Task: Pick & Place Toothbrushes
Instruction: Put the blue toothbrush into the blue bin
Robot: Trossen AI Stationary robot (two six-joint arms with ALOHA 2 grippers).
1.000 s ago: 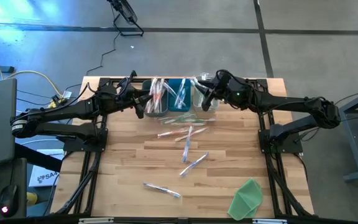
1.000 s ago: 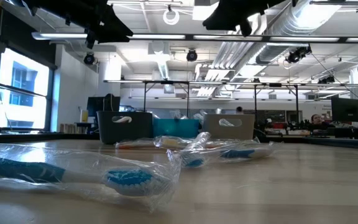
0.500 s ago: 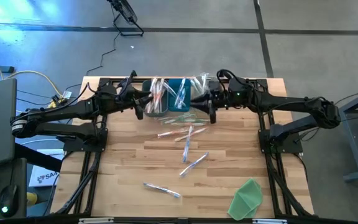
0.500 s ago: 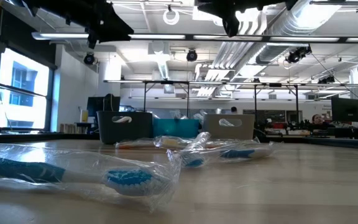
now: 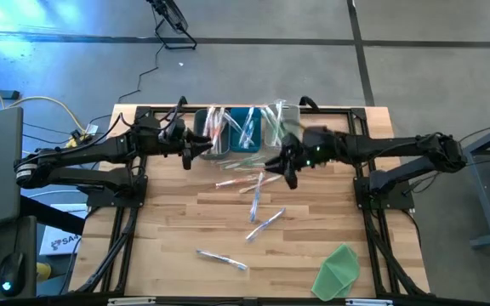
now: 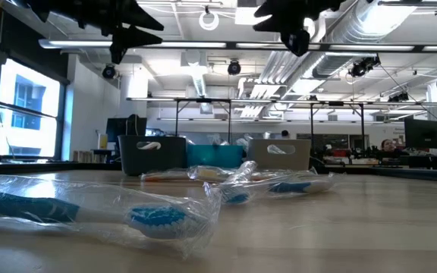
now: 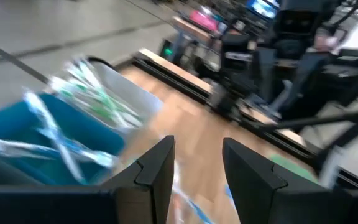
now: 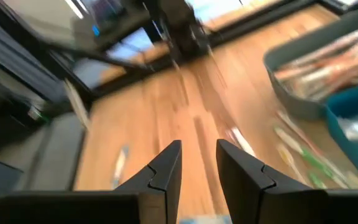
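Observation:
Three bins stand in a row at the table's far edge: a dark grey one (image 5: pixel 213 140) with pink/orange toothbrushes, a teal one (image 5: pixel 247 132) with blue ones, and a light grey one (image 5: pixel 281 119) with green ones. Several wrapped toothbrushes lie loose on the wood: a cluster (image 5: pixel 247 180) in front of the bins, one (image 5: pixel 266 223) nearer, one (image 5: pixel 222 257) near the front, large in the low view (image 6: pixel 89 212). My left gripper (image 5: pixel 194 153) hovers open and empty left of the dark bin. My right gripper (image 5: pixel 289 172) hovers open and empty beside the cluster; its wrist view (image 8: pixel 199 165) shows bare wood between the fingers.
A flat green cloth-like sheet (image 5: pixel 339 270) lies at the table's near right corner. The black frame rails (image 5: pixel 117 229) run along the table's left and right sides. Bare wood (image 5: pixel 177 217) lies left of the loose toothbrushes.
My right gripper has left its place above the light grey bin and gone toward the table's near edge and down, ending beside the loose cluster in front of the bins. My left gripper has shifted only a little beside the dark bin. The toothbrushes have stayed put.

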